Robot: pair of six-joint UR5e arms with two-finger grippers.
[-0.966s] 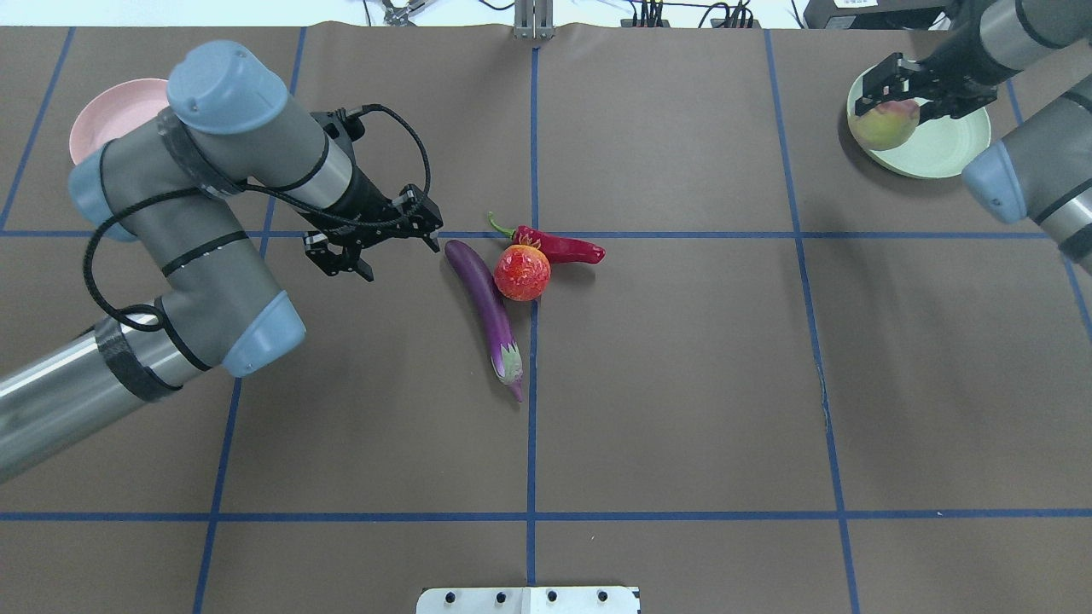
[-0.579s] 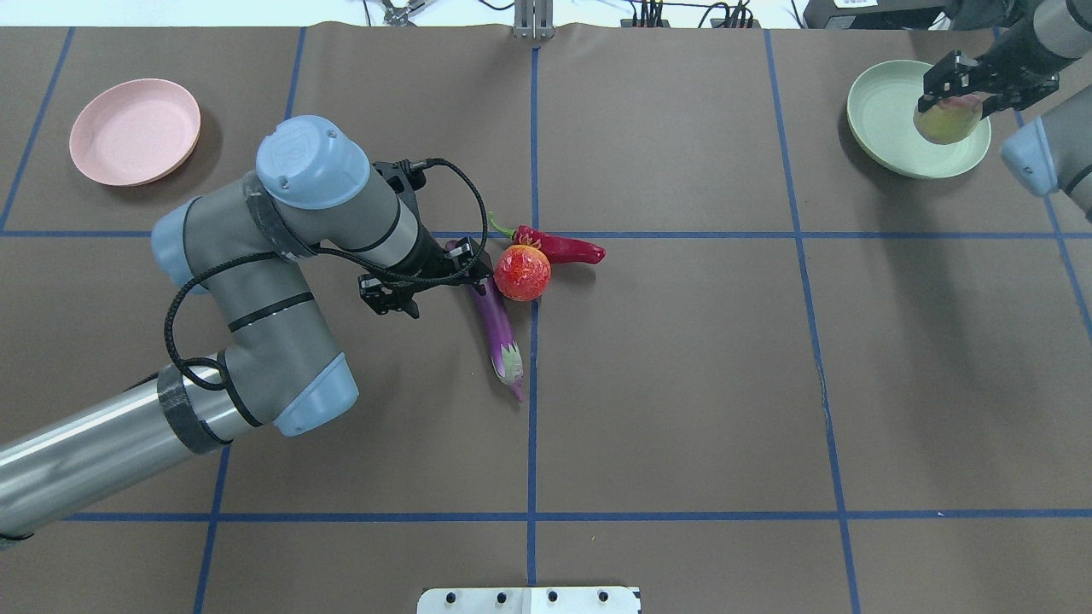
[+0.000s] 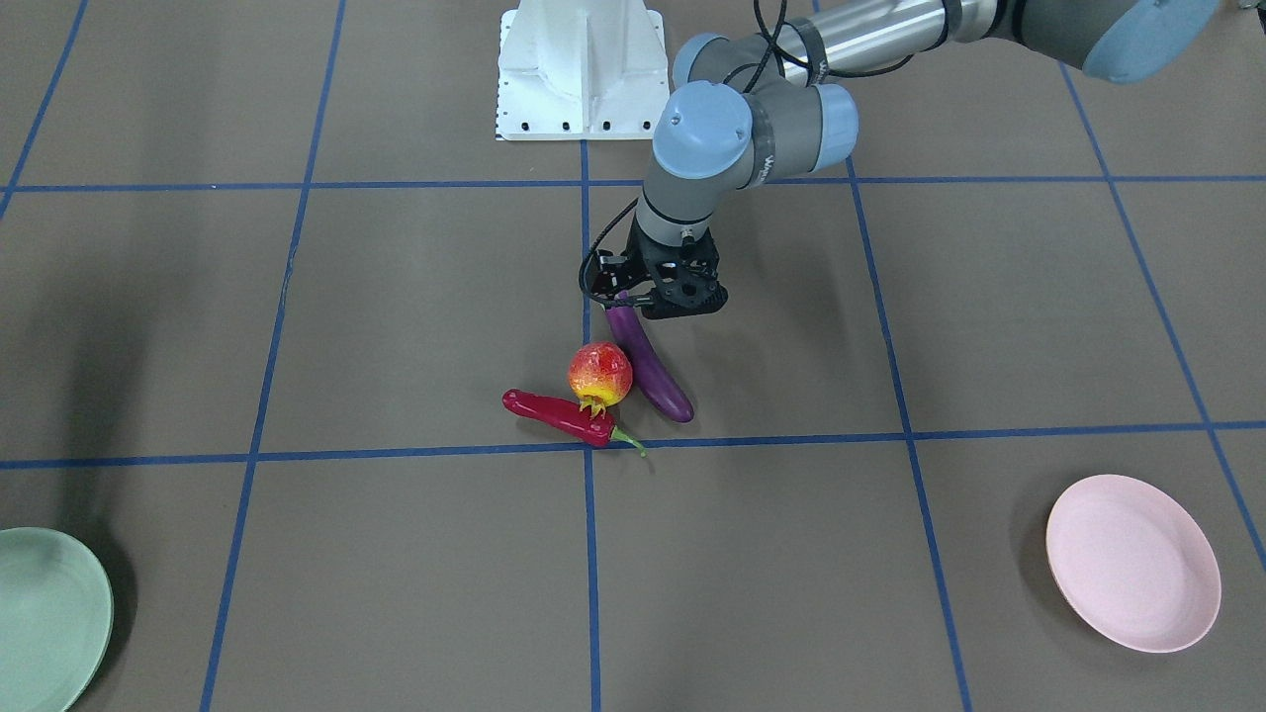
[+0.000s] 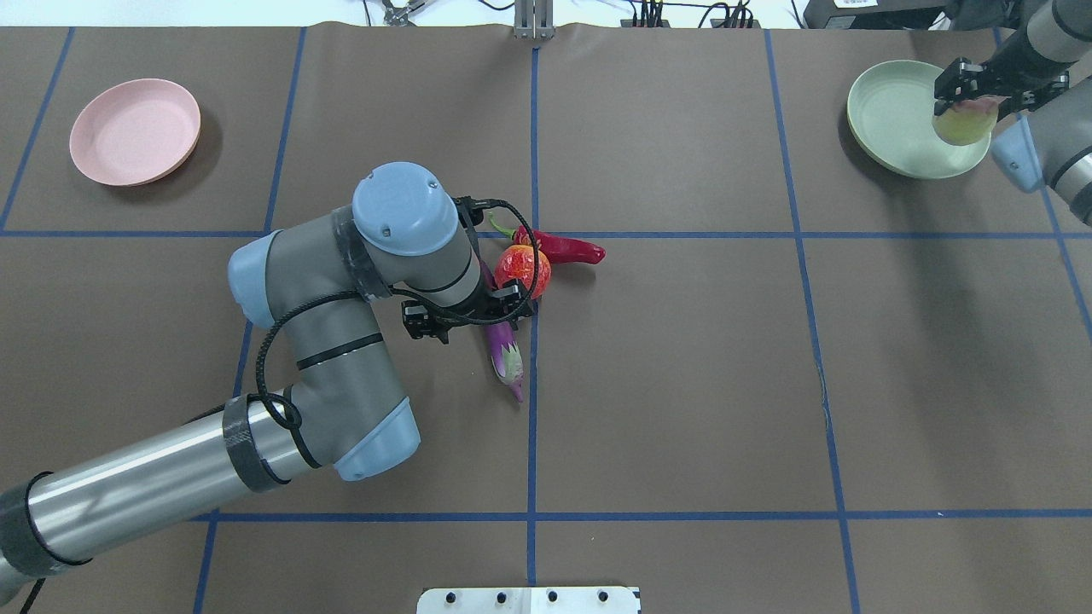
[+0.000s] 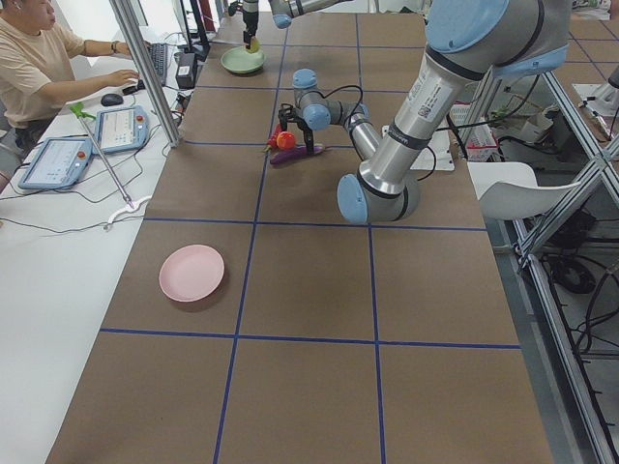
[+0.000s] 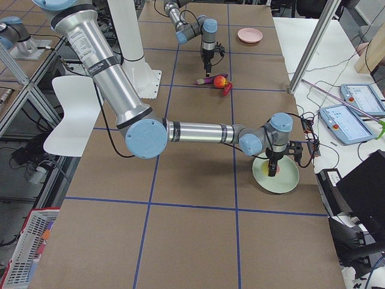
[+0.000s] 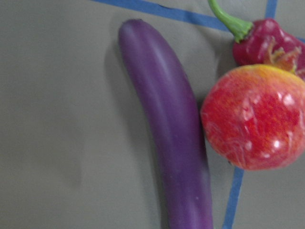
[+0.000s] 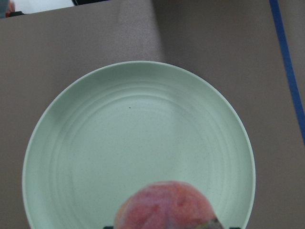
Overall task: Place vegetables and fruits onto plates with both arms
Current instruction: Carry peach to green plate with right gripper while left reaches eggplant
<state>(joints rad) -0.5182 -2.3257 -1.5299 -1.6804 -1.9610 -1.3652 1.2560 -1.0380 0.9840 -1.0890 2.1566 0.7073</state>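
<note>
Overhead, your left gripper [image 4: 467, 314] hangs jaws spread over the eggplant [image 4: 503, 354], whose long axis runs toward the robot, stem end nearest. Your right gripper [image 4: 968, 101] clamps the peach [image 4: 964, 125] over the green plate [image 4: 887, 119]. Left wrist view: eggplant lies against pomegranate [image 7: 252, 117].

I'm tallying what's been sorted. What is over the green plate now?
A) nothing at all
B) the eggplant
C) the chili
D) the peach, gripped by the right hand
D: the overhead view shows the right hand gripping the peach over the green plate.
</note>
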